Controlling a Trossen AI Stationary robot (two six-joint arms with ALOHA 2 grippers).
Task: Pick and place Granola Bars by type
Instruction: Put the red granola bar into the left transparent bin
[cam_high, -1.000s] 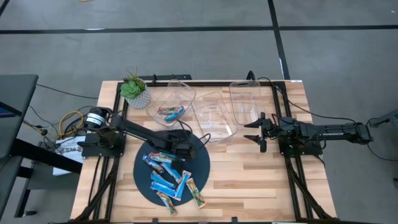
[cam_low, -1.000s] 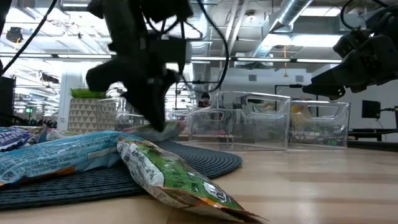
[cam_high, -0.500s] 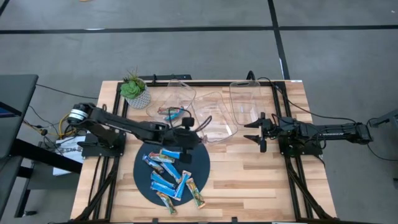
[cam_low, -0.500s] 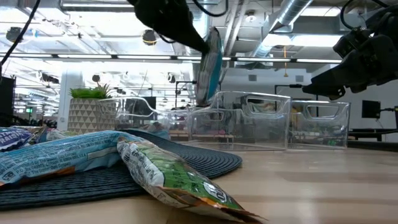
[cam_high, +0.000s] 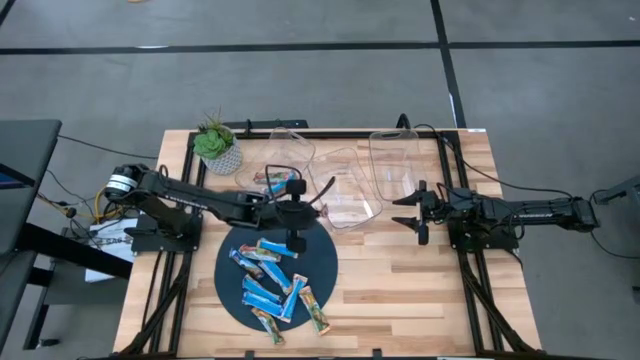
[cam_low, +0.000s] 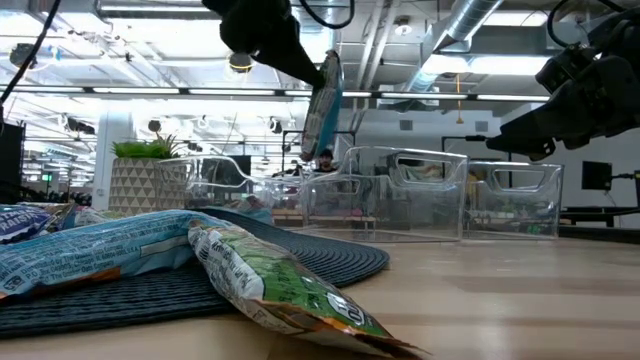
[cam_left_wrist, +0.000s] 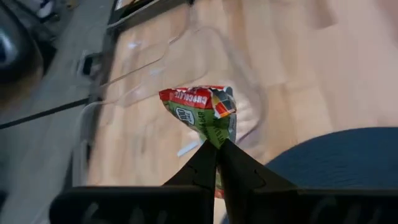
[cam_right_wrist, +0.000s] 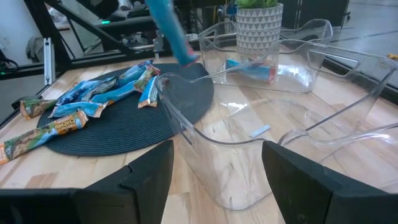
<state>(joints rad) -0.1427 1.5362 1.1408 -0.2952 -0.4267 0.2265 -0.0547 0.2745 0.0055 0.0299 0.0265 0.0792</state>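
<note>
One green-and-red wrapped granola bar (cam_left_wrist: 208, 115) is pinched, hanging, in the closed left gripper (cam_left_wrist: 217, 147) above the clear plastic bins (cam_high: 345, 188); the right gripper (cam_high: 421, 212) is held open beside them.

clear bins (cam_high: 345, 185) ahead, bare wood (cam_high: 400, 270) right

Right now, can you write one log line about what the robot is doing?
left gripper: shut on granola bar, lifted near clear bins | right gripper: open, waiting at right | other bars: most on mat, some in left bin

left gripper (cam_high: 297, 186) lifted off mat (cam_high: 325, 262), bar (cam_left_wrist: 202, 112) seemingly pinched, carried binward
</note>
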